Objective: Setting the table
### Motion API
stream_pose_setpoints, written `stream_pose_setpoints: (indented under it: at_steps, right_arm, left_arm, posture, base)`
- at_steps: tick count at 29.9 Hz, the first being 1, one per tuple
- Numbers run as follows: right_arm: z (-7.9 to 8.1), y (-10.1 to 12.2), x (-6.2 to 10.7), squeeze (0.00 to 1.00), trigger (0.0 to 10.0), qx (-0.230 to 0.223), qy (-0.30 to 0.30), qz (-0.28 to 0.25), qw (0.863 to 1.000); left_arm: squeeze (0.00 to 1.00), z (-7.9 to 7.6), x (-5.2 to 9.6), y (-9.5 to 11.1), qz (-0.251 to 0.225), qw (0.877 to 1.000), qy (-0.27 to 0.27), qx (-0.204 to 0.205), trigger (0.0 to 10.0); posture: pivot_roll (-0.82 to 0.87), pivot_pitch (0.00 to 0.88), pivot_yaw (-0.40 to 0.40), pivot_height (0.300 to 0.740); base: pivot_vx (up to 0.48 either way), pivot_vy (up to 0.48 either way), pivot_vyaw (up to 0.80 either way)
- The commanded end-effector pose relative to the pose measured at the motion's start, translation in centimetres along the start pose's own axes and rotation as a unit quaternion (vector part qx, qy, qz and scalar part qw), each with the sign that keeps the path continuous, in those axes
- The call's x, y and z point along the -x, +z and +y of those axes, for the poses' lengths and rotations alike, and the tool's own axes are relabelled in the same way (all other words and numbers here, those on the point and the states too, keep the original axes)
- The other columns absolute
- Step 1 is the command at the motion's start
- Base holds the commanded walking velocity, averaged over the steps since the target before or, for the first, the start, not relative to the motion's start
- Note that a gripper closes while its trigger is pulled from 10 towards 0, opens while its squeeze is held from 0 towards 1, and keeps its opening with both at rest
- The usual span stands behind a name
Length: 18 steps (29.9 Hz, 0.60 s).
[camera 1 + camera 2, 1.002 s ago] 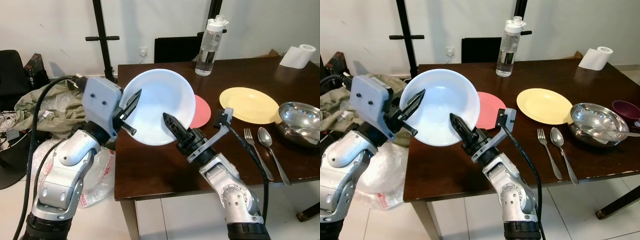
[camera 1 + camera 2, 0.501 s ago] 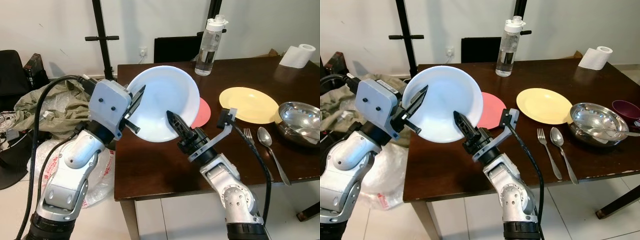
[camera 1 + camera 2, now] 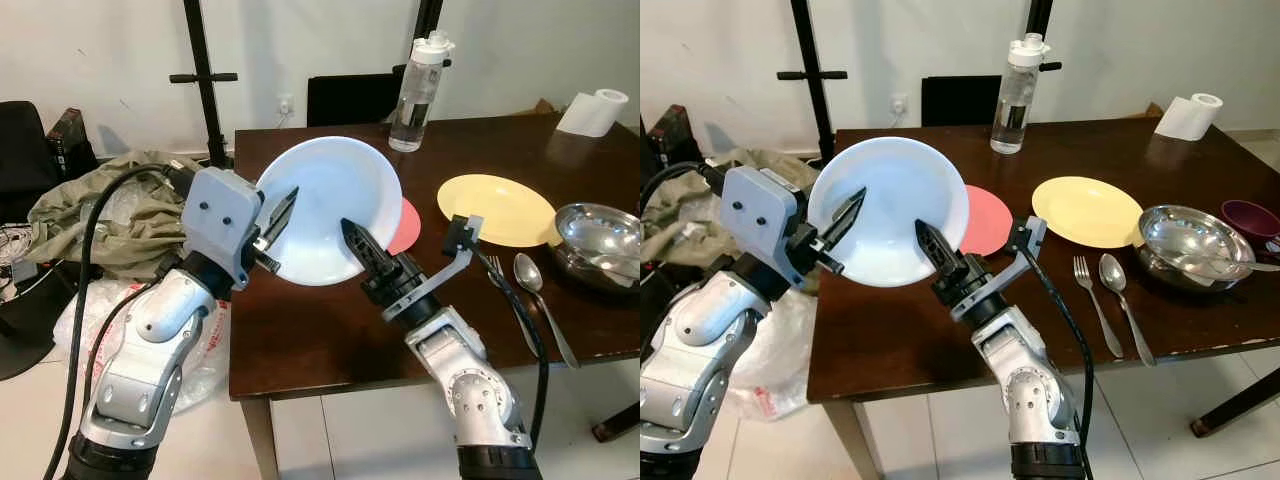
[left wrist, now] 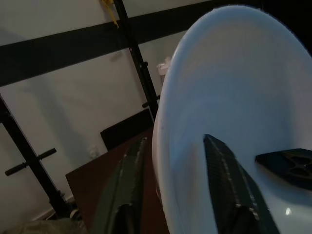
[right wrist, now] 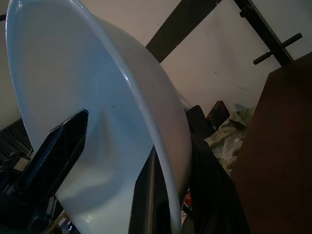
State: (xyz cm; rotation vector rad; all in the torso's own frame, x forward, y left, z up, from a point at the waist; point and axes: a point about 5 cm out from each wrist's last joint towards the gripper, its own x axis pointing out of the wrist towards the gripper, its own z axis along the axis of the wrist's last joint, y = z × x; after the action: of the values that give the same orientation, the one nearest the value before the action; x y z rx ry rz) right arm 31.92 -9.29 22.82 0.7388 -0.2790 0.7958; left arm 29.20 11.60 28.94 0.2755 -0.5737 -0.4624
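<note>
Jaws: right pair clamped over one rim, left pair open around it | dark brown wooden table (image 3: 330, 330) is seen below | round white plate (image 3: 335, 205) is held tilted above the table's near-left part, gripped at its lower right edge by right gripper (image 3: 355, 240), with left gripper open around its left edge | flat round red plate (image 3: 405, 225) is partly hidden behind it.

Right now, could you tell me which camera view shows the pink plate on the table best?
The right eye view: the pink plate shows a broad crescent beside the white plate. The left eye view shows a thinner sliver behind the white plate; I cannot make it out in the wrist views.
</note>
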Motion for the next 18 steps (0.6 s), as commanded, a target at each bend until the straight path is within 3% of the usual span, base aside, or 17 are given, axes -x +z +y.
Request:
stream_pose_setpoints:
  at_steps: [1,2,3,7,8,9,13,18]
  right_arm:
    - [0.3,-0.4,0.1,0.0,0.0,0.006,0.0,0.008,1.0]
    - [0.2,-0.5,0.2,0.0,0.0,0.009,-0.002,0.01,1.0]
    - [0.0,-0.6,0.3,0.0,0.0,0.018,-0.012,0.014,1.0]
    - [-0.6,-0.6,0.5,0.0,0.4,0.034,-0.036,0.015,0.999]
    - [-1.3,-0.4,0.7,0.0,10.0,0.053,-0.067,0.012,0.996]
    - [-1.9,-0.1,1.0,0.0,10.0,0.067,-0.091,0.007,0.994]
    - [-2.5,0.2,1.3,0.0,10.0,0.079,-0.113,0.001,0.99]
    - [-4.1,0.9,2.8,0.0,10.0,0.151,-0.195,0.008,0.969]
  left_arm:
    - [1.0,-0.3,0.0,-0.4,0.014,1.0,-0.006,0.005,10.0]
    - [1.0,-0.2,0.1,-0.5,0.022,1.0,-0.002,0.009,10.0]
    - [0.0,0.3,0.3,-0.4,0.028,0.999,0.005,0.025,10.0]
    - [0.0,1.0,0.6,-0.3,0.035,0.998,0.005,0.053,10.0]
    - [0.0,1.8,1.2,-0.3,0.05,0.994,-0.002,0.095,10.0]
    - [0.0,2.4,1.9,-0.6,0.068,0.989,-0.003,0.128,10.0]
    - [0.0,2.8,2.7,-1.2,0.089,0.984,-0.003,0.151,10.0]
    - [0.0,1.7,4.7,-3.5,0.168,0.963,-0.016,0.208,10.0]
  posture:
    - [0.1,0.117,0.066,0.74]
    - [0.1,0.12,0.067,0.74]
    - [0.1,0.122,0.067,0.74]
    - [0.1,0.128,0.07,0.74]
    - [0.11,0.131,0.073,0.74]
    - [0.11,0.132,0.073,0.74]
    - [0.11,0.135,0.075,0.74]
    - [0.12,0.151,0.086,0.74]
  base:
    - [0.0,0.0,0.0]
    - [0.0,0.0,0.0]
    - [0.0,0.0,0.0]
    - [0.0,0.0,0.0]
    - [0.0,0.0,0.0]
    - [0.0,0.0,0.0]
    - [0.0,0.0,0.0]
    - [0.0,0.0,0.0]
